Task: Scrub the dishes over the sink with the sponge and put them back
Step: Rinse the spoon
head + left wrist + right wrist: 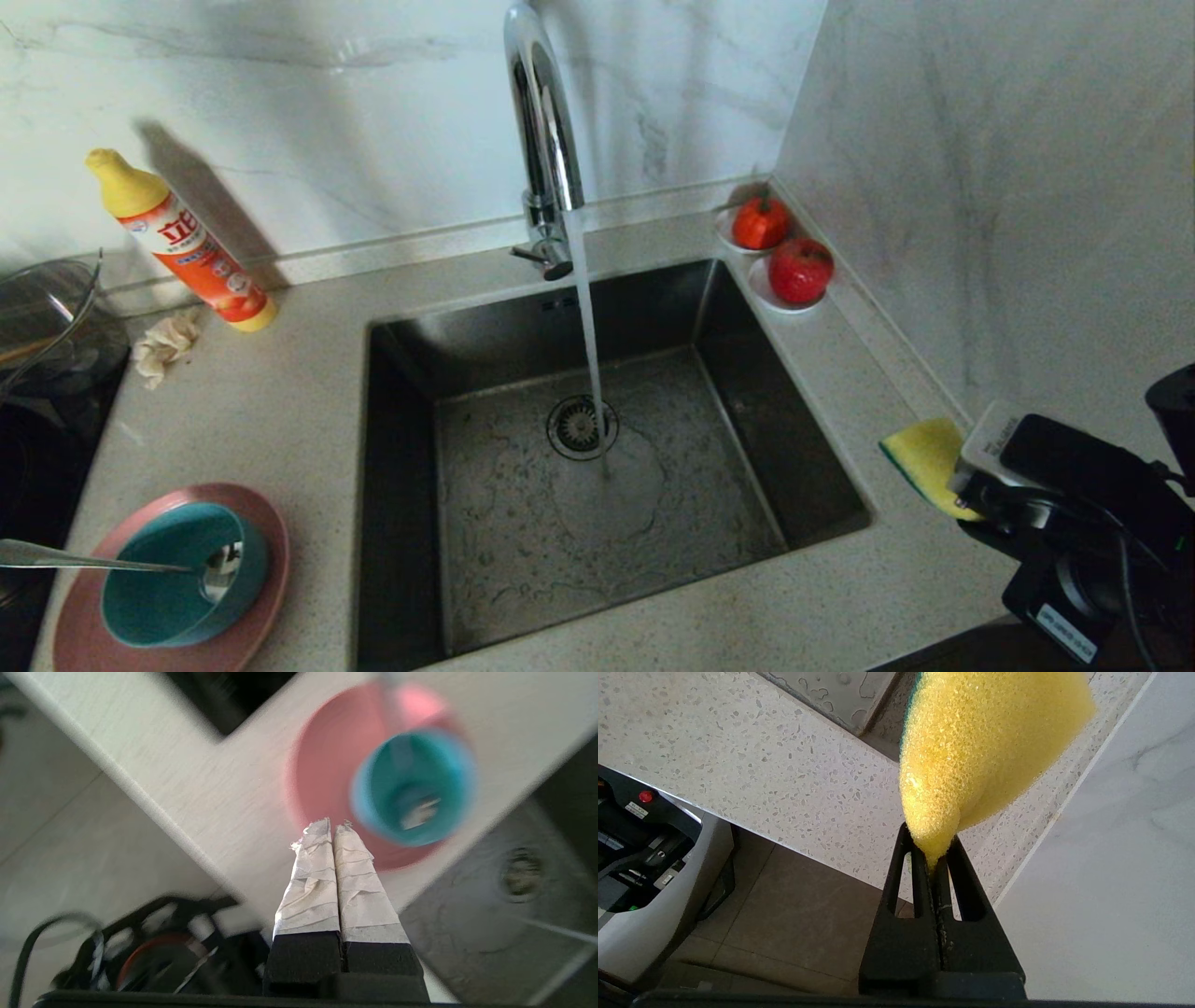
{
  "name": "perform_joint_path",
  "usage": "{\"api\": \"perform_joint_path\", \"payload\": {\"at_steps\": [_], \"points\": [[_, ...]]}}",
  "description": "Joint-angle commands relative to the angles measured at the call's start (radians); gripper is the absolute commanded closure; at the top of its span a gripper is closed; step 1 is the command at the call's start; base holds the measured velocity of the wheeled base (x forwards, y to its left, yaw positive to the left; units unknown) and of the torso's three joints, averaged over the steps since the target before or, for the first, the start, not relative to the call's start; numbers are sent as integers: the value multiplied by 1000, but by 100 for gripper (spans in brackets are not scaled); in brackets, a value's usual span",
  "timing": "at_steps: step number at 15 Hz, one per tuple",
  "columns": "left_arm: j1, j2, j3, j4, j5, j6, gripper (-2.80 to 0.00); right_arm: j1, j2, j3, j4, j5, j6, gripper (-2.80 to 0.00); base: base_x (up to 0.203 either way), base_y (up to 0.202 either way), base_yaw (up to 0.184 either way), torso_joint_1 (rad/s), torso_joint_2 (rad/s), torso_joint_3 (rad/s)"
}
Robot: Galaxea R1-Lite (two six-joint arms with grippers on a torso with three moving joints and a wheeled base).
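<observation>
A pink plate (269,571) lies on the counter left of the sink (747,373), with a teal bowl (168,579) standing on it. A silver spoon (84,560) rests in the bowl, its handle reaching out to the left. In the left wrist view my left gripper (332,826) is shut and empty, above the counter's front edge just short of the plate (327,765) and bowl (411,784). My right gripper (931,847) is shut on a corner of the yellow sponge (985,742), held over the counter right of the sink. The sponge (924,462) also shows in the head view.
Water runs from the chrome tap (541,121) onto the drain strainer (579,427). An orange detergent bottle (187,247), a beige rag (166,343) and a glass pot (47,317) stand at the back left. Two saucers with red fruit (800,271) sit in the back right corner by the wall.
</observation>
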Motion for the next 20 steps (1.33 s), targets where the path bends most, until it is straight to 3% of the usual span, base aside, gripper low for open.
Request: {"api": "perform_joint_path", "payload": {"at_steps": [1,5,12,17,18,19,20], "points": [[64,-65,112,6,-77,-8,0,-12,-7,5,2,-2,-3,0,0,0,0,0,0,0],[81,-70,182,-9,-131,-12,0,-17,-16,3,0,35,-4,0,0,0,0,0,0,0],[83,-41,221,-312,-100,-32,0,-17,43,-38,-7,69,-7,0,0,0,0,0,0,0],[137,195,247,-441,-97,-69,0,-19,79,-42,-42,72,-6,0,0,0,0,0,0,0],[142,227,231,-452,-98,-79,-70,-23,81,-41,-43,82,-6,0,0,0,0,0,0,0],[144,229,208,-458,-98,-83,-280,-33,82,-40,-43,94,-7,0,0,0,0,0,0,0],[146,210,163,-461,-98,-86,-280,-41,88,-39,-44,104,-7,0,0,0,0,0,0,0]]}}
